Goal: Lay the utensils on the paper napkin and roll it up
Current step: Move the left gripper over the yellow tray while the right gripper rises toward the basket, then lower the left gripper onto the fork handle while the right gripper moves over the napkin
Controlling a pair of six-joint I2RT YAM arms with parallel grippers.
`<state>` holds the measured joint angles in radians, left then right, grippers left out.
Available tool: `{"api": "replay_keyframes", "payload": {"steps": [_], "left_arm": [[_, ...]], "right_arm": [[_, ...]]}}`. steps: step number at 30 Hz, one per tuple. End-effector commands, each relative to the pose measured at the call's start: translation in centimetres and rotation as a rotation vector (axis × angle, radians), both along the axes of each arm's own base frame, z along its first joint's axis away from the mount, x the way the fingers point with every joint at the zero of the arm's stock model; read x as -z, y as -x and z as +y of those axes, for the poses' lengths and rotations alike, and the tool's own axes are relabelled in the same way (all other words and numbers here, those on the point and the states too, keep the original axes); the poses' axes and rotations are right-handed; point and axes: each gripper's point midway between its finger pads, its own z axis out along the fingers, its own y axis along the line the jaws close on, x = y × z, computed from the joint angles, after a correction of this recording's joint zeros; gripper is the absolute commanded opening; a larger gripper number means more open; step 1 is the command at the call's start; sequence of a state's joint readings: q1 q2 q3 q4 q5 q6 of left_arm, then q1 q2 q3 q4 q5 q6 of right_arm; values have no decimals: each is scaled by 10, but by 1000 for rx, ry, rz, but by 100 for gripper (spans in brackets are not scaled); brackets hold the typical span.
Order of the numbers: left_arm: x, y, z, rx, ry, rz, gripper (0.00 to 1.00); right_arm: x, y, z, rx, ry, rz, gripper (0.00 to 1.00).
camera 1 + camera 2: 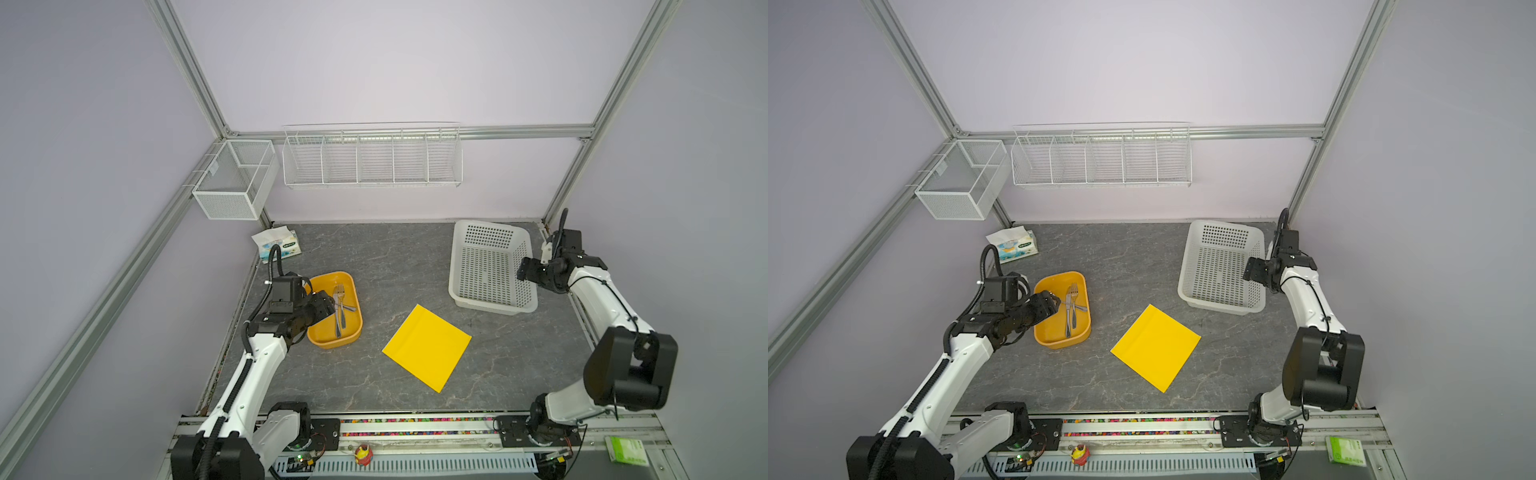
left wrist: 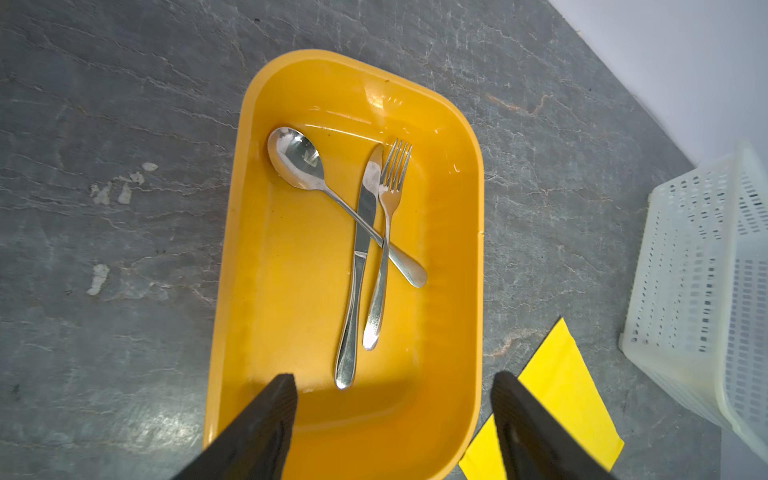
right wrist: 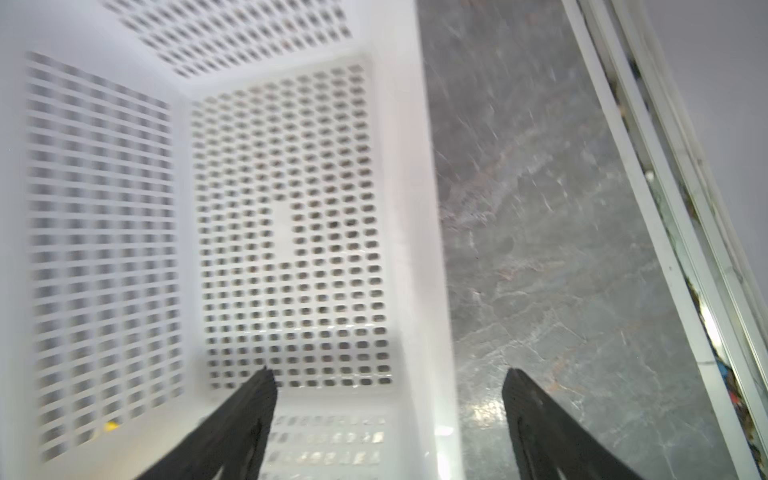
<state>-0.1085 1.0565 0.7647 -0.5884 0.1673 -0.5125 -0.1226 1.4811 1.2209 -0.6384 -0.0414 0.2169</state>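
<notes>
Orange plastic tray (image 2: 473, 208) at the left holds the spoon (image 2: 297, 160), knife (image 2: 352, 324) and fork (image 2: 376, 307), spoon handle crossing both, with the left gripper (image 2: 395, 377) open above them. Yellow napkin (image 1: 426, 347) lies flat on the worktop (image 1: 395, 257), right of the tray. Farther right, the right gripper (image 3: 388, 374) hovers open over the white basket (image 1: 494, 306) edge.

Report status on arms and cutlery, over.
Left gripper open, hovering over the orange tray. Right gripper open over the white basket. Utensils crossed in tray, napkin flat, bare. Nothing in the way.
</notes>
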Motion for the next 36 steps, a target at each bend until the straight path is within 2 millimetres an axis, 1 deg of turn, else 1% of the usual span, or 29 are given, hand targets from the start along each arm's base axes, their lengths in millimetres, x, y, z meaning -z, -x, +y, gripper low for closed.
{"api": "replay_keyframes", "payload": {"steps": [1,2,3,4,6,8,9,11,12,15,16,19,22,24,26,28,31,33,36], "left_arm": [[6,1,0,-14,-85,59,70],[9,-1,-1,-20,-111,68,68],[12,-4,-5,-10,-132,78,67],[13,-7,-10,7,-144,85,66],[22,-12,-15,34,-169,132,64],[28,-18,-18,71,-192,172,59],[31,-21,-19,90,-210,199,55],[38,-28,-27,147,-213,237,53],[43,-32,-29,169,-217,267,48],[55,-41,-36,218,-227,321,44],[59,-44,-37,229,-227,335,41],[68,-50,-44,267,-215,369,39],[84,-52,-48,293,-213,429,32],[92,-53,-47,295,-224,461,31],[98,-53,-47,298,-228,479,31],[101,-54,-47,299,-230,481,31],[103,-54,-46,299,-234,479,31],[104,-54,-46,298,-237,479,31],[102,-53,-46,300,-232,476,31]], "right_arm": [[-52,5,65,-194,-132,-180,88],[-60,10,86,-258,-153,-209,88],[-63,16,104,-306,-165,-217,88],[-61,22,119,-343,-159,-213,88],[-50,34,139,-390,-110,-181,88],[-38,48,165,-473,-87,-150,88],[-33,54,175,-504,-80,-132,88],[-26,65,192,-558,-47,-109,88],[-22,70,199,-578,-27,-105,88],[-19,82,220,-632,-37,-131,88],[-19,84,223,-635,-44,-134,88],[-13,94,237,-648,-87,-123,88],[-2,101,244,-652,-91,-98,88],[6,108,250,-670,-107,-69,88],[21,116,254,-667,-111,-8,88],[37,128,266,-710,-128,59,88],[61,141,280,-741,-135,130,88],[73,145,287,-755,-135,170,88],[97,151,291,-770,-95,229,89]]}}
